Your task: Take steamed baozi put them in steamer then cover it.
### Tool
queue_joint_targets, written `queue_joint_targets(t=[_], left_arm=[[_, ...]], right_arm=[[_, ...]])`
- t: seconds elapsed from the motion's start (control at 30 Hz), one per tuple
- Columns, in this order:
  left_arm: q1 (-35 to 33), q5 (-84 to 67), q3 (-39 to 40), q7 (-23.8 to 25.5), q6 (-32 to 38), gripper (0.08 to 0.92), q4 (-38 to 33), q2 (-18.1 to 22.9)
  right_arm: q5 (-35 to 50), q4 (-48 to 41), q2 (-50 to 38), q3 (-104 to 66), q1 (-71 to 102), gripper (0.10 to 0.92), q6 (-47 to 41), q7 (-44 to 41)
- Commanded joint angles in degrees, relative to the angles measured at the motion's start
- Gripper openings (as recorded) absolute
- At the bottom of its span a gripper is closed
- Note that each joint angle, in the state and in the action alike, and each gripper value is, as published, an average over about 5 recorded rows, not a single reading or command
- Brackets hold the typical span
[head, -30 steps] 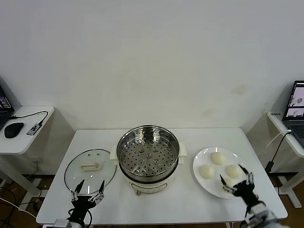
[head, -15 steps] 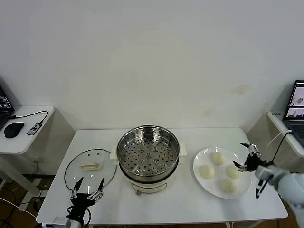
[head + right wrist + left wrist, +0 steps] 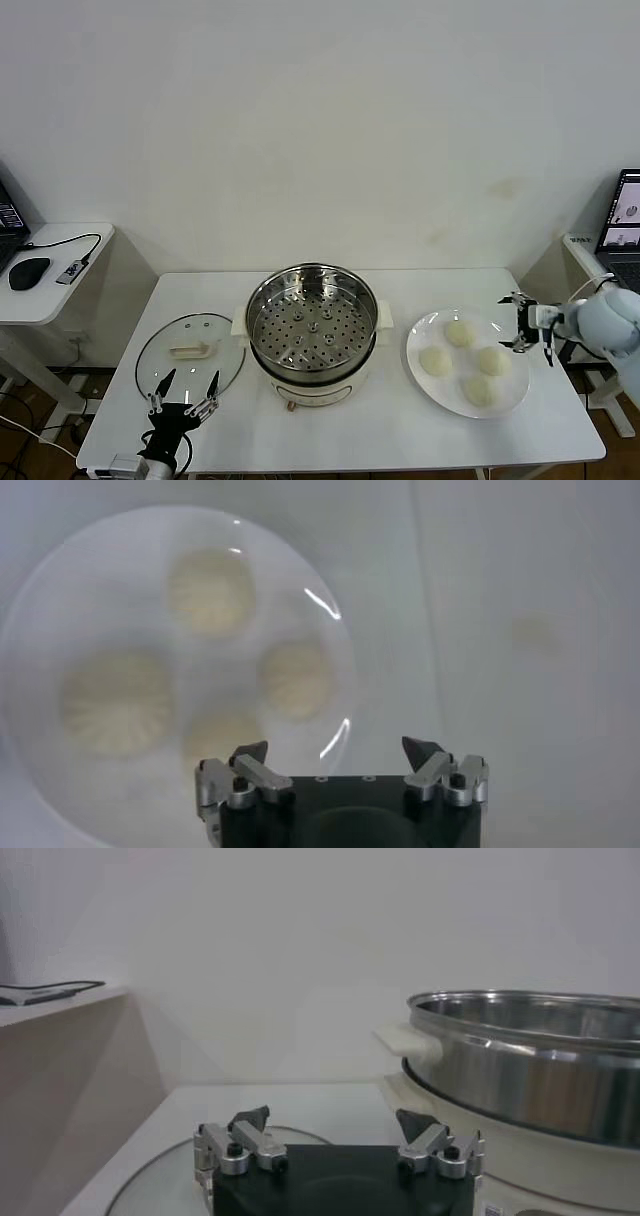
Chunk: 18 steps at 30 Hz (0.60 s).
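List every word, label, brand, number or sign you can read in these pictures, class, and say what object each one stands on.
No text can be read anywhere.
Steamer: a small red mark low on the front of its cream base, too small to read.
Laptop screen on the side desk at the right: shows pictures, any writing too small to read.
Glass cover, plate and baozi: no markings visible.
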State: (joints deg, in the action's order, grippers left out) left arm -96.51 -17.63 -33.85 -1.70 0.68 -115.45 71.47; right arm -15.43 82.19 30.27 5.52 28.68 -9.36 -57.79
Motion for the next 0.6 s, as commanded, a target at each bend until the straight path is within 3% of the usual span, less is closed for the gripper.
queue_joint_targets(t=[0.03, 0.6], left_arm=[[0.17, -0.15, -0.14, -0.06, -0.13, 0.823, 0.16, -0.17], [0.97, -1.08, -1.22, 0.03, -0.17, 0.823, 0.88, -1.06]], right_arm=[[1.65, -9.58, 3.62, 18.23, -17.22, 0.823, -0.54, -6.64], [-2.16, -17.93, 13.95, 20.68, -16.91, 0.823, -1.12, -1.38]])
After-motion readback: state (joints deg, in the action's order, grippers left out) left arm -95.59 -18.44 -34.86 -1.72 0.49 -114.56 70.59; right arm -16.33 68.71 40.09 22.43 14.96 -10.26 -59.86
